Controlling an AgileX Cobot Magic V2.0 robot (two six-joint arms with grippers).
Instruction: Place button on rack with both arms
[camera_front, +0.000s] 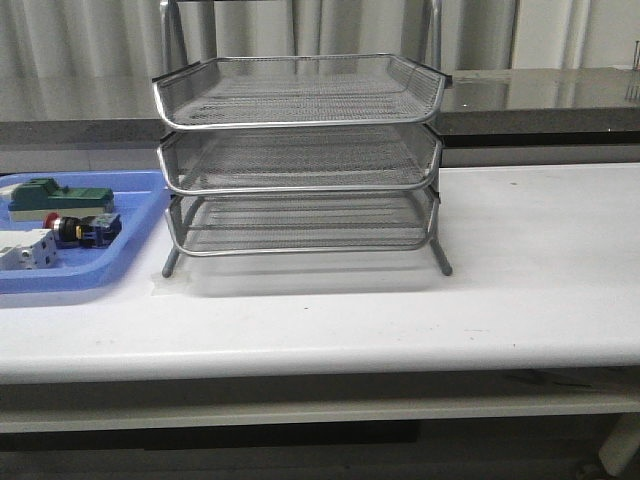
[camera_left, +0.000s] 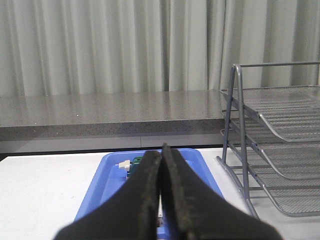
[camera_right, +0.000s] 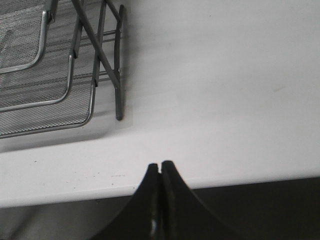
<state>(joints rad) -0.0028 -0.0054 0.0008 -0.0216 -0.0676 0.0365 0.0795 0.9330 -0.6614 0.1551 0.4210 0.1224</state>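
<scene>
The button lies on its side in the blue tray at the table's left, red head toward the left, between a green block and a white-grey block. It looks light and rigid, hard plastic, probably slick and prone to roll; the black cylindrical body seems the safest place to pinch. The rack stands just beside the tray, all three tiers bare. Left gripper is closed on nothing above the tray; right gripper is likewise closed and empty, near the table edge.
</scene>
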